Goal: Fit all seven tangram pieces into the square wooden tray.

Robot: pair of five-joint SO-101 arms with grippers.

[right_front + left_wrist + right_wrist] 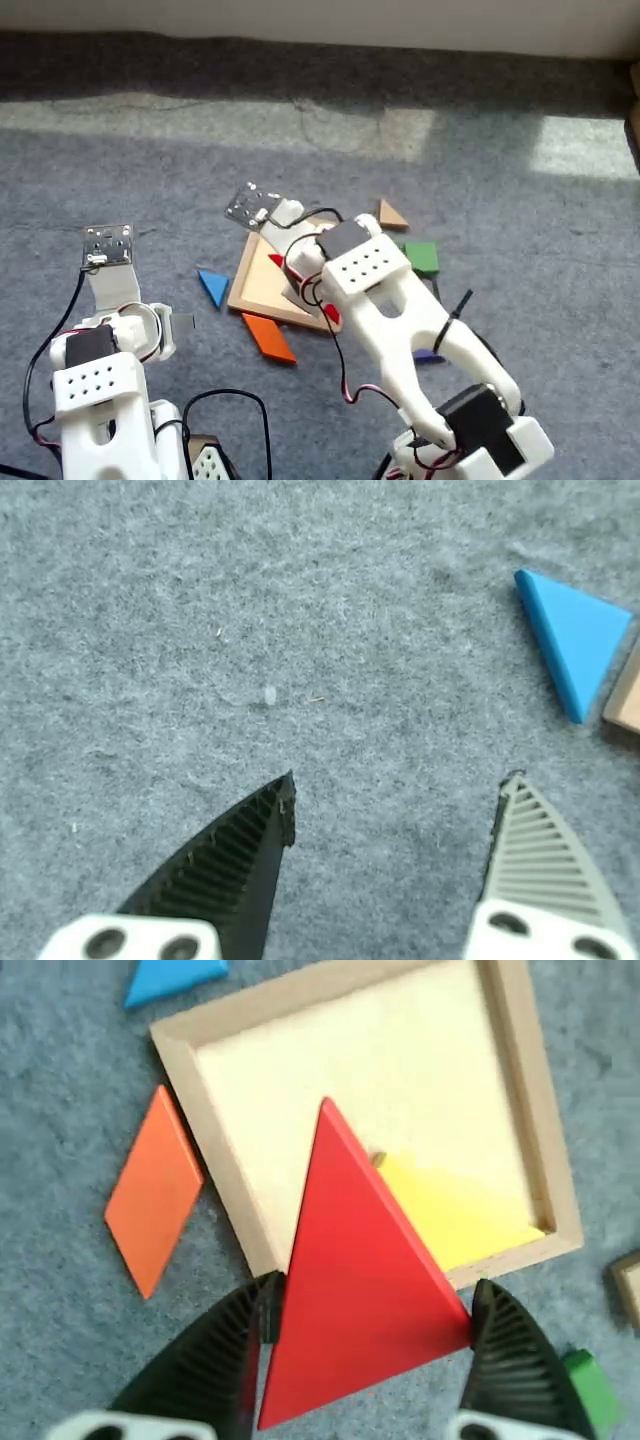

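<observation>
**Red triangle (360, 1300) straddles the tray (530, 1110) rim**

Your right gripper (378, 1295) clamps the red triangle across its wide end. The tip points into the tray, beside the yellow piece (450, 1210). Your left gripper (400, 776) hangs wide open and empty, the blue triangle (575, 640) near it, toward the tray.

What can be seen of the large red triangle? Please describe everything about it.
The large red triangle is a flat, smooth piece, apparently painted wood, with sharp corners and no visible damage. The right gripper holds it by two edges between its fingers. Its tip points over the wooden tray, while its wide part crosses the tray's rim and reaches outside. It covers part of the yellow piece lying in the tray; whether it touches that piece or the rim cannot be told.
</observation>
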